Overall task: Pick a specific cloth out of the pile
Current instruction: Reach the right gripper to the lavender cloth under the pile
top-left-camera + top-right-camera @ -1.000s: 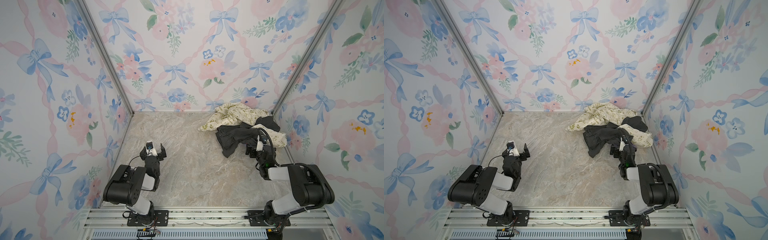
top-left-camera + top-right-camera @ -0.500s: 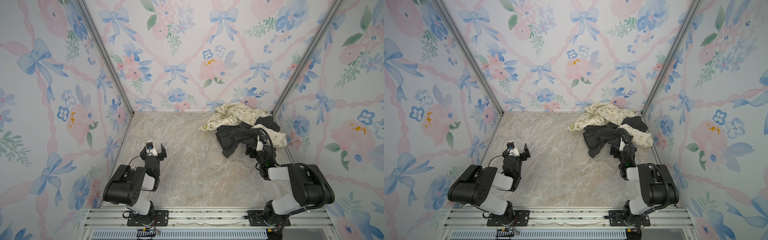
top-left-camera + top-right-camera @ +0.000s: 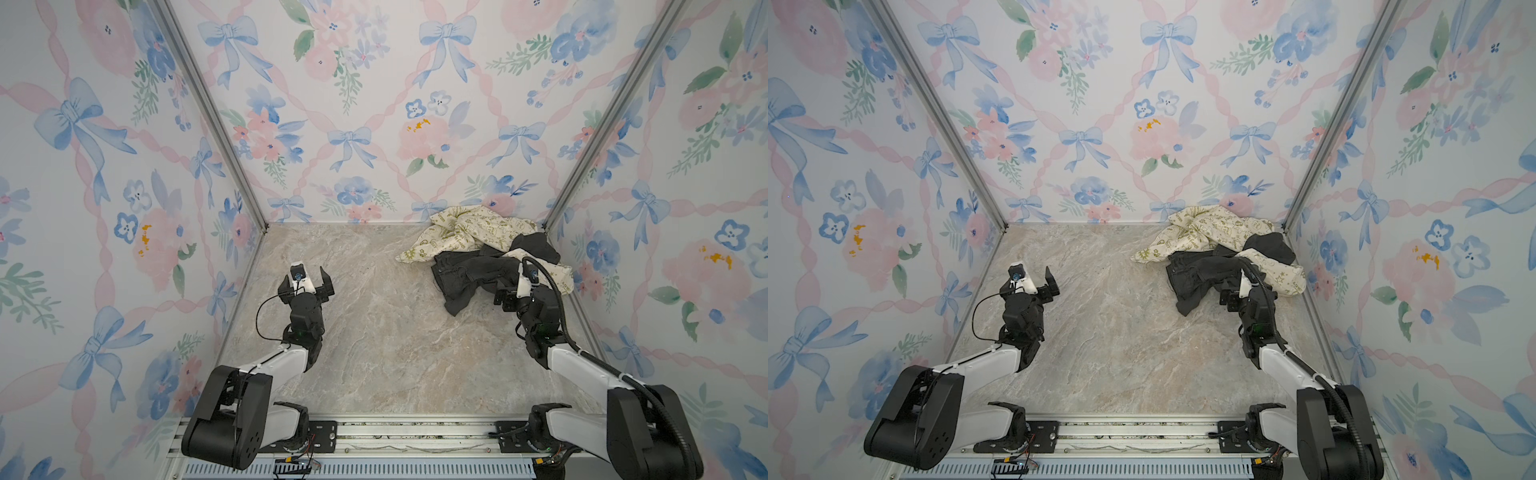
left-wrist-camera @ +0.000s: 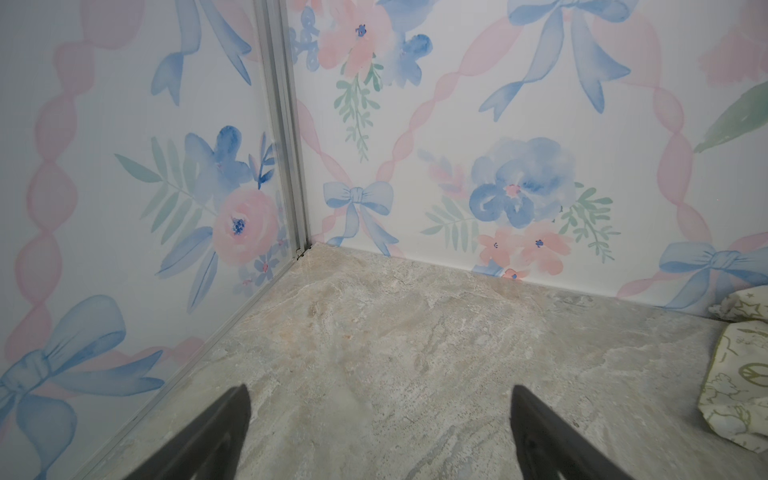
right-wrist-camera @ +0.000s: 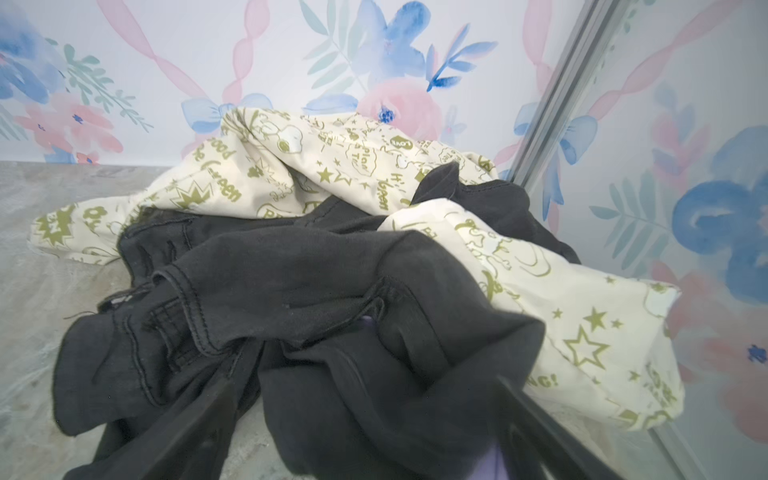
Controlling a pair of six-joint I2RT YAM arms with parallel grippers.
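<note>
The pile [image 3: 482,249] [image 3: 1217,249] lies in the back right corner. In it, a cream cloth with green print [image 3: 461,226] [image 5: 316,166] is tangled with black garments [image 3: 465,270] [image 5: 291,282]. The cloth, lavender-purple, shows only as small slivers [image 5: 492,461] under the black fabric in the right wrist view; both top views hide it. My right gripper [image 3: 517,284] [image 3: 1246,287] [image 5: 365,403] is open at the pile's near edge, with the black fabric below and beyond its fingers. My left gripper [image 3: 306,279] [image 3: 1030,280] [image 4: 380,390] is open and empty over bare floor at the left.
Flower-papered walls [image 3: 374,124] close in the marble-look floor [image 3: 374,324] on three sides, with metal corner posts [image 3: 208,112] [image 5: 557,104]. The pile presses against the right wall and back corner. A metal rail [image 3: 374,436] runs along the front edge.
</note>
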